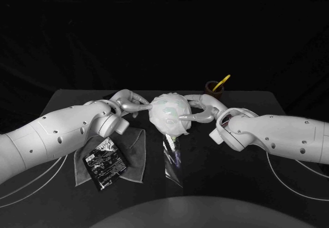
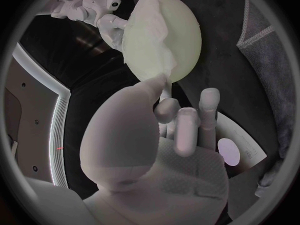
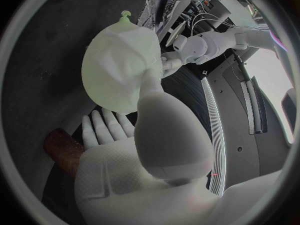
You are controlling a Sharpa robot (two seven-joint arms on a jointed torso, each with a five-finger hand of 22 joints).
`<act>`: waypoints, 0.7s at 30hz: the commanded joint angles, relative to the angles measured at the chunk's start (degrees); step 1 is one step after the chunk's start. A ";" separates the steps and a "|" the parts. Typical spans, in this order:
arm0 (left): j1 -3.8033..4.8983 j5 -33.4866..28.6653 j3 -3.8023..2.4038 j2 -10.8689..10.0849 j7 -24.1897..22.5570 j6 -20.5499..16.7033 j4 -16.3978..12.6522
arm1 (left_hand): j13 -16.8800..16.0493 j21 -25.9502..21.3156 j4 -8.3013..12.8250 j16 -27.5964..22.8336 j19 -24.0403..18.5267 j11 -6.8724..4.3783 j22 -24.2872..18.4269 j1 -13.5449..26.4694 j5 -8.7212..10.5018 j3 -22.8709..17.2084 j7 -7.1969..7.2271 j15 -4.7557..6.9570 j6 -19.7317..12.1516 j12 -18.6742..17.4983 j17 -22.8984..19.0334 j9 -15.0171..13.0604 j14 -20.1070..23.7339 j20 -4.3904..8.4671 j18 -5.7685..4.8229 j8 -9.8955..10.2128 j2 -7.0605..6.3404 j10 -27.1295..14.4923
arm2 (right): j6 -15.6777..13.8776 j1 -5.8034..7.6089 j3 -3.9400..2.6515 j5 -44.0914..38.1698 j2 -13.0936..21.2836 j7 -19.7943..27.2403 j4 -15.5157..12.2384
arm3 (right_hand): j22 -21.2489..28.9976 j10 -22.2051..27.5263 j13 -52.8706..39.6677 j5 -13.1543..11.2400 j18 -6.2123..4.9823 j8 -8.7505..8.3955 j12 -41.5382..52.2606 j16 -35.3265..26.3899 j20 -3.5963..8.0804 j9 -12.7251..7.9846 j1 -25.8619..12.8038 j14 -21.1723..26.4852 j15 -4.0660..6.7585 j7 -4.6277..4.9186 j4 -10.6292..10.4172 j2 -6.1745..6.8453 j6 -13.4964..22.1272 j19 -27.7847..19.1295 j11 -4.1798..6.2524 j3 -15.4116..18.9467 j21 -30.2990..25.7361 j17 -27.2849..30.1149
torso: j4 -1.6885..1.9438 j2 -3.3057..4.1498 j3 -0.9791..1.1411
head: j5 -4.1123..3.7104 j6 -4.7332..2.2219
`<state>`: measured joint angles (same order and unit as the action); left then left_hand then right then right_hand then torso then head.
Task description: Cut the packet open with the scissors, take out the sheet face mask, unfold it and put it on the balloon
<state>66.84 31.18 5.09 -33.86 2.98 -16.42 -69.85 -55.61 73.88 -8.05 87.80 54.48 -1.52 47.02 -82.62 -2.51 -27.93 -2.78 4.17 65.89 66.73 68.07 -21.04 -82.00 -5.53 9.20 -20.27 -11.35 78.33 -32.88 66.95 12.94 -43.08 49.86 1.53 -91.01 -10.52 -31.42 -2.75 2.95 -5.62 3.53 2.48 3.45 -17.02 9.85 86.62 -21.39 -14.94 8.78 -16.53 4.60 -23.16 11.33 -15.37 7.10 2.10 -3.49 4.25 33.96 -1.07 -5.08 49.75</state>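
Between left hand and right hand, mask-draped balloon.

Balloon: pale green, plain.
Sheet mask: white, no print.
Packet: black with white print.
Cloth: mid grey, plain.
Cup: dark brown.
Loop in cup: yellow.
Table: black.
Left hand and right hand: silver.

a grey cloth on the black table, seemingly a brown cup behind.
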 commanded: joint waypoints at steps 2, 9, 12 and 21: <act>-0.01 1.73 -0.05 0.43 0.73 0.49 0.89 | 0.18 0.36 0.08 0.29 -0.01 0.05 0.02 0.13 -0.24 -0.35 0.11 0.05 0.21 -0.15 -0.05 -2.77 0.04 0.50 -0.42 -0.23 -0.54 0.18 | 0.48 -0.19 0.10 -0.54 -0.05 -0.22 0.04 | 0.05 -0.23 -0.06 -0.21 0.22 0.17 0.35 -0.34 0.17 0.07 0.03 -0.37 -0.02 8.48 0.08 -0.35 -0.35 -0.39 0.01 0.26 -0.22 0.09 | 0.00 0.03 -0.02 | -0.14 -0.01; -0.02 1.96 -0.05 0.97 0.61 1.21 1.86 | 1.85 0.24 -0.77 -0.01 -0.20 -0.02 -0.18 2.81 -0.20 0.72 0.34 0.12 0.33 -1.41 -2.22 -3.17 0.90 0.51 -0.42 -0.49 -2.47 -0.80 | 0.49 -0.19 0.10 -0.54 -0.06 -0.20 0.01 | 0.05 -0.23 -0.06 -0.21 0.22 0.17 0.35 -0.34 0.17 0.07 0.03 -0.37 -0.02 8.48 0.08 -0.35 -0.35 -0.39 0.01 0.26 -0.22 0.09 | 0.03 0.06 -0.05 | -0.28 -0.04; -0.02 1.99 -0.04 1.00 0.31 2.11 1.90 | 4.45 -0.57 -1.98 -0.51 -1.81 0.45 -1.95 5.69 -0.21 2.97 -0.24 -0.19 -0.79 -3.41 -5.63 -3.46 2.37 0.39 -0.13 -0.36 -4.17 -2.37 | 0.47 -0.19 0.10 -0.54 -0.05 -0.15 -0.01 | 0.05 -0.23 -0.06 -0.21 0.22 0.17 0.35 -0.34 0.17 0.07 0.03 -0.37 -0.02 8.48 0.08 -0.35 -0.35 -0.39 0.01 0.26 -0.22 0.09 | 0.07 0.03 -0.03 | -0.31 -0.01; -0.02 2.01 -0.03 0.71 0.13 3.83 1.93 | 18.05 -5.26 -3.51 -3.96 -9.31 3.90 -9.56 7.92 -0.22 8.89 -4.12 -3.38 -9.38 -14.52 -20.96 -2.91 10.65 -0.60 0.99 2.89 -4.50 -12.65 | -0.18 -0.20 0.10 0.41 0.16 1.04 -0.22 | 0.12 -0.23 -0.05 -0.21 0.21 0.15 0.33 -0.38 0.17 0.01 0.11 -0.31 -0.02 8.48 0.12 -0.38 -0.27 -0.45 0.01 0.33 -0.22 0.10 | 0.07 -0.01 -0.03 | -0.39 0.01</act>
<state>66.82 32.91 5.11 -33.16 3.48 -14.58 -67.85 -37.69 68.66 -11.56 84.02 45.37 2.39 37.51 -74.77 -2.67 -19.08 -6.78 0.79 56.54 52.26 47.71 -23.94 -71.62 -6.22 9.75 -17.37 -16.31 65.76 -33.00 66.90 12.96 -42.97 49.99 1.65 -91.09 -10.44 -31.42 -2.73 2.95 -5.62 3.52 2.76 3.45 -16.81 9.84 86.62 -21.39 -14.94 8.78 -16.53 4.60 -23.16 11.12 -15.36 7.10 2.10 -3.44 4.32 33.98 -1.09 -5.45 49.76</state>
